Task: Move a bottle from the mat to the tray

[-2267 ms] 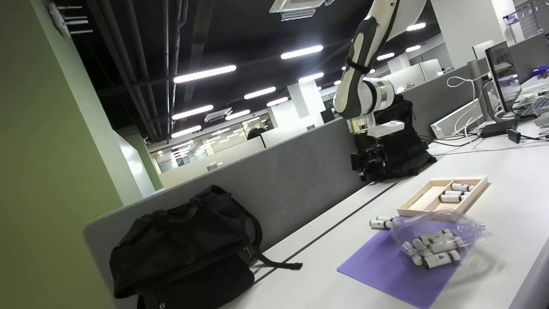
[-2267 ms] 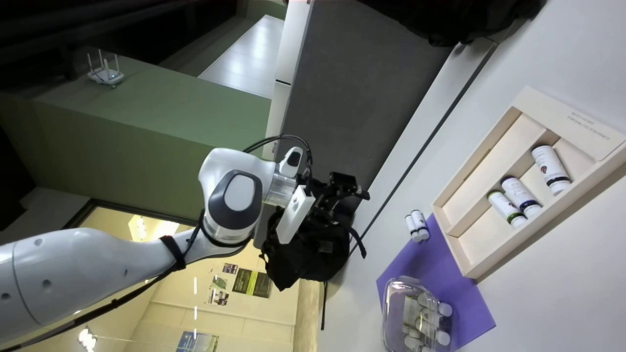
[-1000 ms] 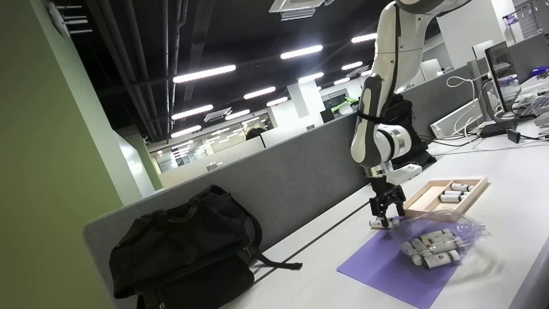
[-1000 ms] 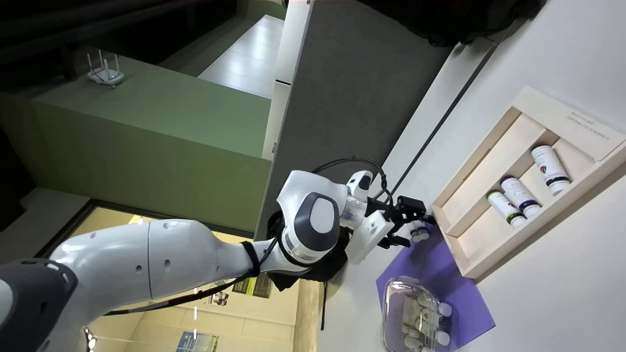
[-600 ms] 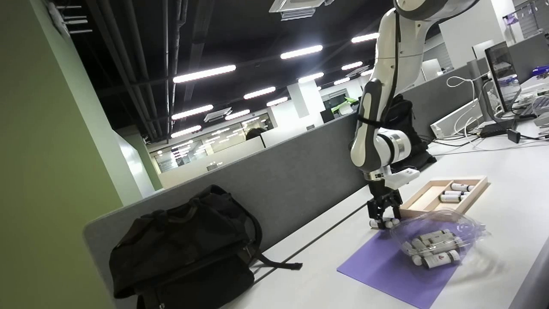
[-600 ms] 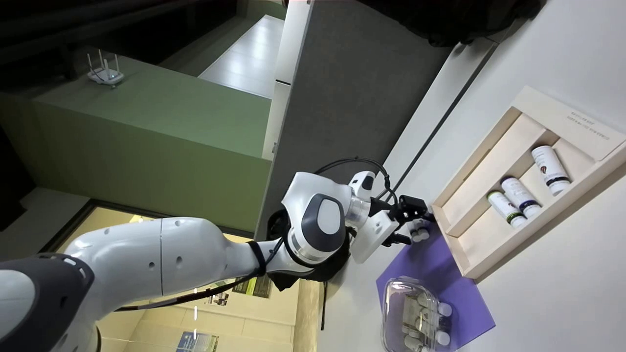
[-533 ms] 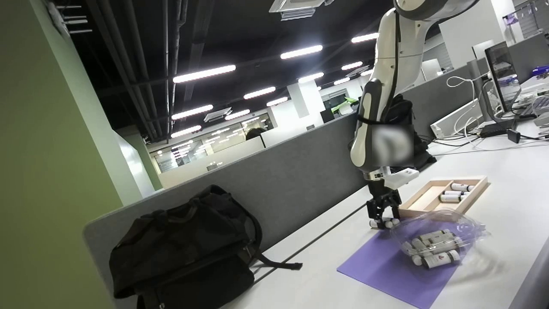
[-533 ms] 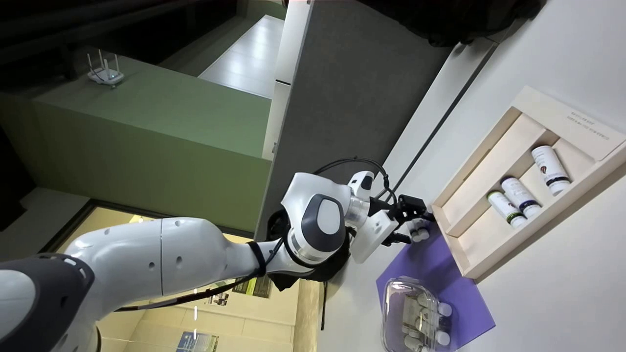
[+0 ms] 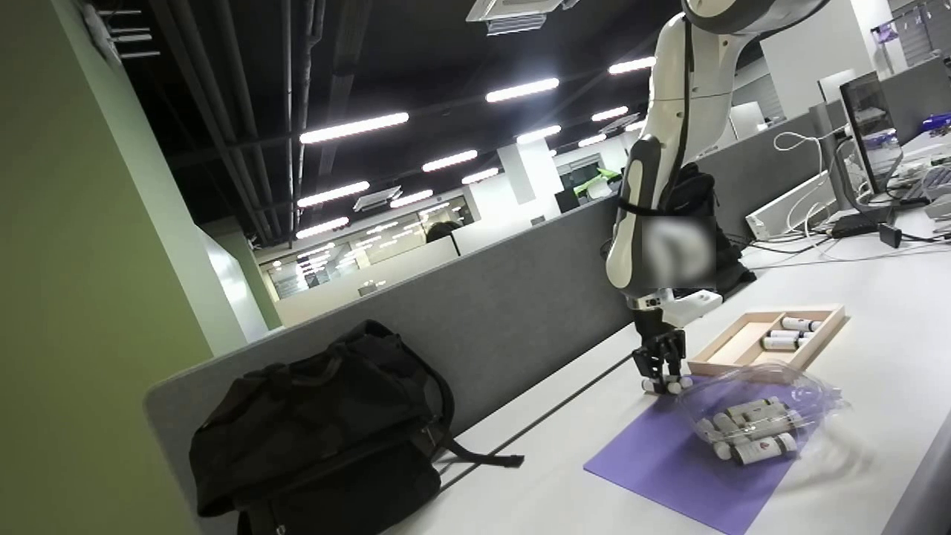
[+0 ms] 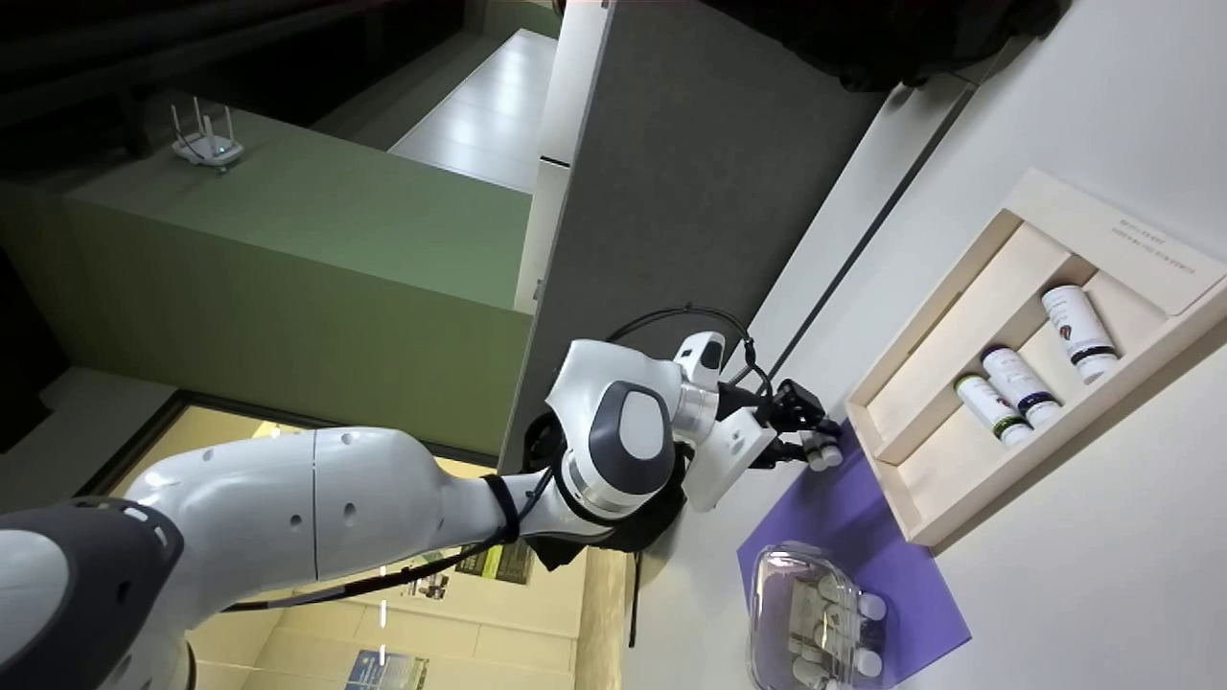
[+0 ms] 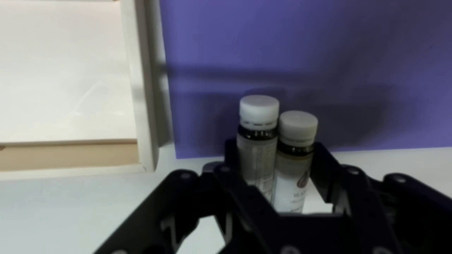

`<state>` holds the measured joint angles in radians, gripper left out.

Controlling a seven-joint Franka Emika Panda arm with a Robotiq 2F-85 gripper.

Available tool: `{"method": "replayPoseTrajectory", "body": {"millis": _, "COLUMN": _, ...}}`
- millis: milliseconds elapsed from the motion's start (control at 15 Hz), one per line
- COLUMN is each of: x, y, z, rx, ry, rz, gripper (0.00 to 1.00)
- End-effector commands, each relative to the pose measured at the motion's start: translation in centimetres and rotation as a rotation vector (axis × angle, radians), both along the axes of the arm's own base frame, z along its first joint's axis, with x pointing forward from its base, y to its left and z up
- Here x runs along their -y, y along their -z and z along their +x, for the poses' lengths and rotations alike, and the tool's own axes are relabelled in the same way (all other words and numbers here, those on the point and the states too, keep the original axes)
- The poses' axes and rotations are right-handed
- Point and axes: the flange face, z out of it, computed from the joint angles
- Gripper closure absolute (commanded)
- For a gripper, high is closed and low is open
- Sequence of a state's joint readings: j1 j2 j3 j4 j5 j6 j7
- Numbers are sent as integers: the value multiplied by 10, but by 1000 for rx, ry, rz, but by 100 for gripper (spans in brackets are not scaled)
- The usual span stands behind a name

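Two small white-capped bottles, one (image 11: 257, 155) a little ahead of the other (image 11: 292, 180), lie side by side and touching, bodies on the white table and caps over the edge of the purple mat (image 11: 300, 38). My gripper (image 11: 275, 153) is shut around both, one finger against each outer side. In an exterior view the gripper (image 9: 667, 380) is low at the table, with caps (image 9: 674, 388) showing past the fingers; the gripper (image 10: 815, 441) hides most of the bottles there too. The wooden tray (image 10: 944, 470) lies beside the mat; it holds three bottles (image 10: 1074, 321).
A clear plastic container (image 9: 806, 386) with several bottles stands on the mat. The tray's raised rim (image 11: 141, 106) is close to the gripper's left in the wrist view. A grey partition (image 9: 520, 312) runs along the table's back, with a black backpack (image 9: 319, 423) against it.
The arm has come down from above the table to the two bottles. In the last half second the fingers have closed in around them, and the bottles have shifted slightly.
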<state>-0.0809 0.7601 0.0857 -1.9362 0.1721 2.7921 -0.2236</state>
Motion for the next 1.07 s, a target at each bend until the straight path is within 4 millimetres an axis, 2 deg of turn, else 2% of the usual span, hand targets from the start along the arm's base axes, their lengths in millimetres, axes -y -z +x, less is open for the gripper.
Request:
{"method": "replayPoseTrajectory", "body": {"millis": 0, "x": 4, "y": -10, "z": 1, "rx": -20, "ry": 31, "rz": 1, "gripper": 66}}
{"method": "replayPoseTrajectory", "body": {"millis": 133, "x": 10, "y": -21, "z": 4, "rx": -36, "ry": 48, "rz": 13, "gripper": 66}}
{"method": "replayPoseTrajectory", "body": {"millis": 333, "x": 27, "y": -51, "z": 10, "rx": -51, "ry": 90, "rz": 37, "gripper": 66}}
{"method": "replayPoseTrajectory", "body": {"millis": 533, "x": 56, "y": -91, "z": 10, "rx": -65, "ry": 136, "rz": 51, "gripper": 66}}
{"method": "replayPoseTrajectory", "body": {"millis": 667, "x": 78, "y": -112, "z": 2, "rx": -80, "ry": 153, "rz": 67, "gripper": 66}}
{"method": "replayPoseTrajectory", "body": {"millis": 867, "x": 112, "y": -119, "z": -15, "rx": -97, "ry": 143, "rz": 73, "gripper": 66}}
{"method": "replayPoseTrajectory", "body": {"millis": 1000, "x": 130, "y": -107, "z": -24, "rx": -120, "ry": 99, "rz": 76, "gripper": 66}}
